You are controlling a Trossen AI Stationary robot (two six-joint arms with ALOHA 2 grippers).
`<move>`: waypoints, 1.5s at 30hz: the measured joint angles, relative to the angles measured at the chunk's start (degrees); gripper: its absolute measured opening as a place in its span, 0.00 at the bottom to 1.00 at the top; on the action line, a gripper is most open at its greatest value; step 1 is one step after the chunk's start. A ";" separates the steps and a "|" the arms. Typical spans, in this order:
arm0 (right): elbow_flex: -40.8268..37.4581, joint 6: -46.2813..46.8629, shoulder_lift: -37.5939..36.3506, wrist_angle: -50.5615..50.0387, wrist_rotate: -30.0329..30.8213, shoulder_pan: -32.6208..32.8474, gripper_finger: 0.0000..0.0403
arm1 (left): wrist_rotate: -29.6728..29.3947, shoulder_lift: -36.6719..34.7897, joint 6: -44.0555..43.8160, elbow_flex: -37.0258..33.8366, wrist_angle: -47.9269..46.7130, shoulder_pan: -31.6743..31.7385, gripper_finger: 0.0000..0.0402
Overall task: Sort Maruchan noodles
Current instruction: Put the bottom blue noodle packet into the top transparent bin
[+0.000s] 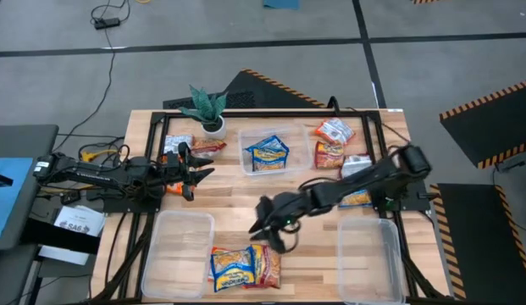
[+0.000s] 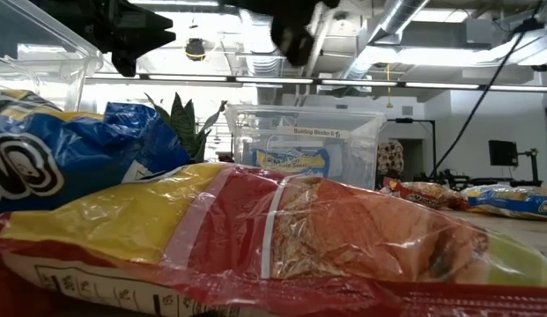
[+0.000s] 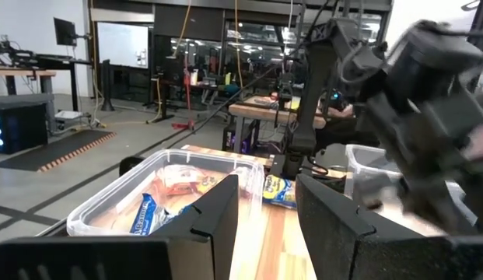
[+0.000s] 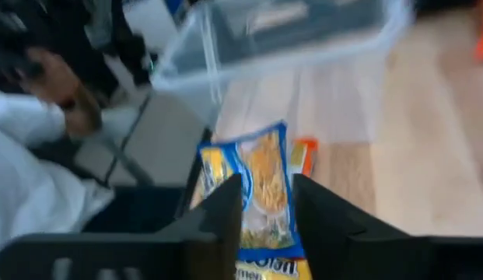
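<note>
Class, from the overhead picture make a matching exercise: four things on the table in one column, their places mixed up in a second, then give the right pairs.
Things:
1. potted plant
2. blue-and-yellow packets in the middle tub
3. right gripper
4. left gripper

Places:
A. above the table's middle, near the front packets
B. far edge of the table, left of the middle tub
C. inside a clear tub
D. left side, by the plant

Pairs: 1-B, 2-C, 3-A, 4-D

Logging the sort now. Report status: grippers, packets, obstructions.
Right gripper open, empty, above blue-and-yellow packet at the near edge. Left gripper open, empty, waiting mid-left. Two blue packets in centre tub. Nothing seen blocking.
</note>
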 joint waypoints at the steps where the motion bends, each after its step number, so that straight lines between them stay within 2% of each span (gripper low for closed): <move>1: 1.97 -0.92 1.96 -1.94 -0.98 0.00 0.41 | 0.00 0.00 0.00 0.00 -0.08 0.00 0.29; 5: 8.85 -4.28 9.12 -8.84 -6.43 -0.38 0.57 | -0.02 0.02 0.00 0.00 -0.18 0.00 0.29; 9: 13.89 -7.68 14.65 -11.73 -11.83 -0.61 0.66 | -0.03 0.02 0.00 0.00 -0.49 0.00 0.29; 19: 18.75 -14.62 23.39 -12.10 -13.56 -0.68 0.67 | -0.28 0.04 0.00 -0.01 -2.74 0.00 0.29; 28: 18.60 -15.71 23.62 -13.97 -12.04 -0.97 0.66 | -0.37 0.02 0.00 -0.02 -2.85 0.00 0.29; 30: 18.62 -16.15 23.28 -14.04 -12.03 -0.91 0.63 | -0.37 0.02 0.00 -0.02 -2.94 0.00 0.29; 33: 18.68 -16.75 23.55 -15.12 -11.84 -0.85 0.53 | -0.37 0.04 0.00 -0.02 -2.95 0.00 0.29; 41: 18.61 -18.74 23.53 -18.53 -11.70 -1.00 0.06 | -0.96 0.02 0.02 -0.02 -2.95 0.00 0.29; 45: 18.66 -20.00 22.84 -18.64 -11.59 -1.17 0.03 | -1.72 0.02 0.02 -0.02 -2.97 0.00 0.29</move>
